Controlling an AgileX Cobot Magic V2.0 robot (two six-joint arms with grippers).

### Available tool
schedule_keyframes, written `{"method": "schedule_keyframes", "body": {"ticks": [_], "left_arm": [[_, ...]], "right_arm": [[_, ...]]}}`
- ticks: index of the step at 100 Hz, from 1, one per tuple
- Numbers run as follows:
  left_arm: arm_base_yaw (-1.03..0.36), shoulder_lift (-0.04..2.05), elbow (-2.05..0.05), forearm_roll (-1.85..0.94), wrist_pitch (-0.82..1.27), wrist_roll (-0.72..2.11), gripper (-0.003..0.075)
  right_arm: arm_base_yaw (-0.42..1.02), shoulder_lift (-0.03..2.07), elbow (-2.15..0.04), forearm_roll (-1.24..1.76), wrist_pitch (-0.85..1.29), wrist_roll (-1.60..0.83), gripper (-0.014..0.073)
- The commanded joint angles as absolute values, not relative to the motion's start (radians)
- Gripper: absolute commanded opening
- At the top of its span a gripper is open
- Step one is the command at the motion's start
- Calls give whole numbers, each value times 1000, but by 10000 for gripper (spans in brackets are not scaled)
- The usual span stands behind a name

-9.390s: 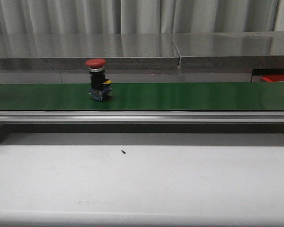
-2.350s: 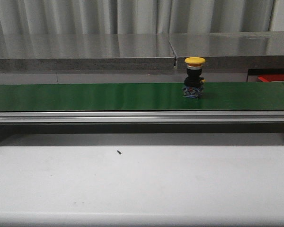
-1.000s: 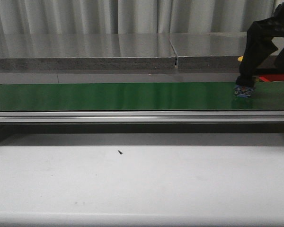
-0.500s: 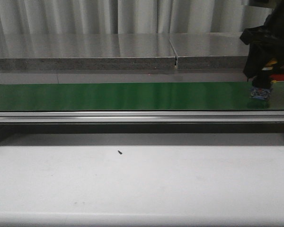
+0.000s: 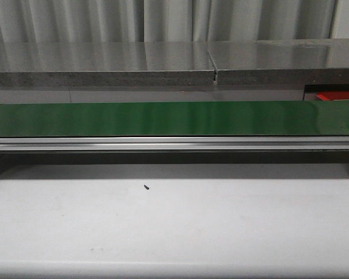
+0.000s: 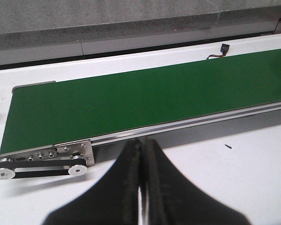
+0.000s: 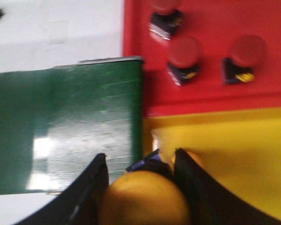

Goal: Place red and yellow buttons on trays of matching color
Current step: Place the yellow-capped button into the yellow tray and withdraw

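The right gripper (image 7: pixel 140 187) held the yellow button (image 7: pixel 145 199) at the yellow tray's (image 7: pixel 234 154) edge; dropped early, it might have missed. The left gripper (image 6: pixel 140 154) was closed, empty.

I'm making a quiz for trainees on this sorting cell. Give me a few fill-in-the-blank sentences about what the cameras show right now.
1. The right hand grips a button whose cap is ____.
2. The red tray holds ____ red buttons.
3. The left hand has its fingers pressed ____.
4. In the front view, the green belt carries ____ buttons.

Missing words: yellow; three; together; no
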State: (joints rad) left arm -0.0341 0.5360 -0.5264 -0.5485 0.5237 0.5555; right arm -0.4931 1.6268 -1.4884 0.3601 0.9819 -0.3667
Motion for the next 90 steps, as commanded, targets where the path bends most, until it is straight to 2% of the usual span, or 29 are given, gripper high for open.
{"method": "schedule_keyframes", "body": {"ticks": [1,21,55,90], "left_arm": [[-42,537,-554,-575,456,548,-19],[-42,537,-554,-575,456,548,-19],[-42,537,-554,-575,456,548,-19],[-42,537,-554,-575,456,548,-19]], "right_arm": [[-584,1584,-1506,380,956,-331,38],[-683,1646,-1435,385,877,-303,38],[-674,1827,-1407,386,770,-319,38],[-674,1913,-1407,386,759,-324,38]]}}
